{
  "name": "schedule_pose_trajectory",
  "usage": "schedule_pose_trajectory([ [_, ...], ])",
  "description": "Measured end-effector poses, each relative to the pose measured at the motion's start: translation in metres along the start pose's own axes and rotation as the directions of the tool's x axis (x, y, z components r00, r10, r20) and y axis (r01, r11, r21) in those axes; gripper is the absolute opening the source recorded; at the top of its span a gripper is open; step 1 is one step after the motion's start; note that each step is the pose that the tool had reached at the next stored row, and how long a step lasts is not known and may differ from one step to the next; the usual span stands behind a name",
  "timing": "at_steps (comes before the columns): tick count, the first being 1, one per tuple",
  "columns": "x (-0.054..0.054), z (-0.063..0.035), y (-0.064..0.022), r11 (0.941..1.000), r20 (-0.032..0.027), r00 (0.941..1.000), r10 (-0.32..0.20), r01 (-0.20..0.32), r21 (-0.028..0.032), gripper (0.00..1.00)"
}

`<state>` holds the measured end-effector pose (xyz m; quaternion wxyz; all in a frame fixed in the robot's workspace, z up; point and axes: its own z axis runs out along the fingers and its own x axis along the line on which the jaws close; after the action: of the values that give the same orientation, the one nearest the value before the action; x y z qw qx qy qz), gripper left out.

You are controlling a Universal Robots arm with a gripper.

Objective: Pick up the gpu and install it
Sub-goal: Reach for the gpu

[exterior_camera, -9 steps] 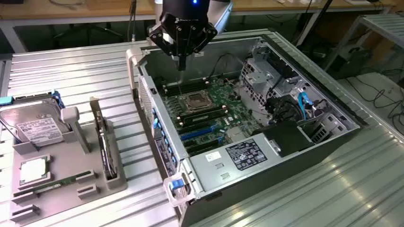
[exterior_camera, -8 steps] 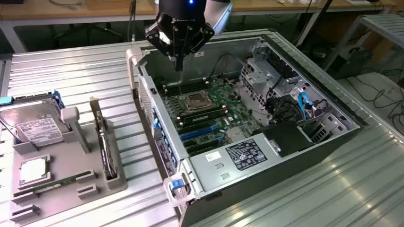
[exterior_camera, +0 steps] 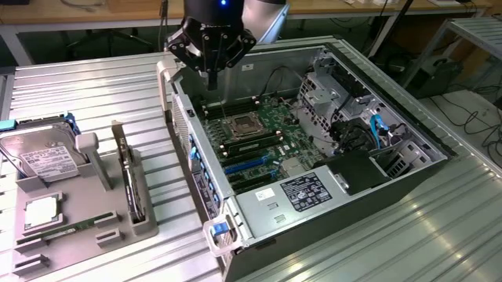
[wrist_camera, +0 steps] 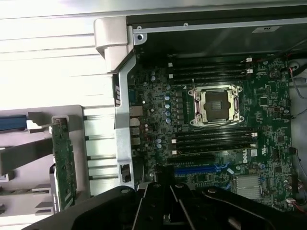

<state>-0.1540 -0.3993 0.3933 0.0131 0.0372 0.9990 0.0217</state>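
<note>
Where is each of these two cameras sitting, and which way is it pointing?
Exterior view: off the arm, raised, looking down slantwise at the open computer case and parts tray; the gripper hangs above the case.
Wrist view: on the wrist, looking down at the motherboard; the gripper's dark body shows.
Both show the CPU socket and the gpu standing in the parts tray.

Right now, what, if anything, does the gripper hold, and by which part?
Nothing visible: the gripper hangs over the open computer case; the gpu stands apart in its grey rack.
</note>
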Motion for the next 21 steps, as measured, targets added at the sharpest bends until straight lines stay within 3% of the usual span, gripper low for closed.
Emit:
schedule_pose_trajectory([
  [21, 0.043, -0.0011, -0.0058, 1.0000, -0.0003, 1.0000, -0.006, 0.006, -0.0001, 0.11],
])
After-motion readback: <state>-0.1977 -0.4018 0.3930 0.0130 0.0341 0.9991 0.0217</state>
